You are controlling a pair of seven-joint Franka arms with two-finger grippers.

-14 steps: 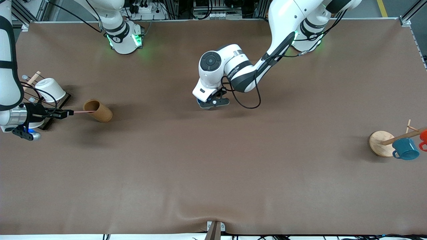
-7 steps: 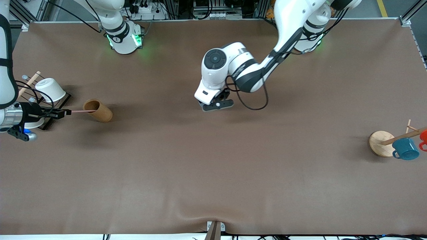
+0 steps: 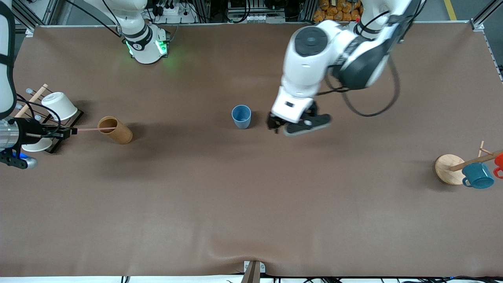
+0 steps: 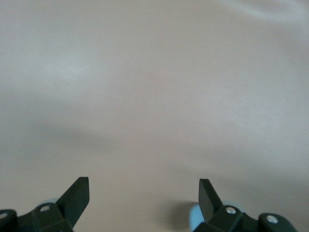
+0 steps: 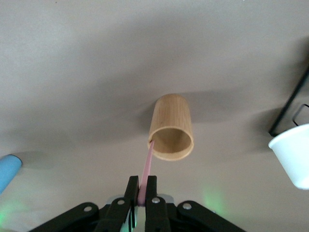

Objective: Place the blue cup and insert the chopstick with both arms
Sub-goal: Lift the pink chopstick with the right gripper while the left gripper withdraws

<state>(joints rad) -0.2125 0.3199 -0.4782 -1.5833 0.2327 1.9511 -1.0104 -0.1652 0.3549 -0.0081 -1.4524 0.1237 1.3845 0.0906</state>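
Your blue cup [image 3: 241, 116] stands upright mid-table, placed, with the left gripper [image 3: 298, 125] well above it, fingers spread and empty. Toward the right arm's end, the right gripper [image 3: 65, 133] pinches the chopstick [image 3: 89, 129], its tip at the mouth of an upright bamboo holder [image 3: 115, 130]. I judge insertion comes next: you must draw the stick clear and carry it over the cup; the 2 right fingers are partly cut off in front view.

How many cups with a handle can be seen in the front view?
2, both hanging on the wooden rack at the left arm's end of the table: a teal mug and a red one, cut by the picture's edge. More may be hidden there.
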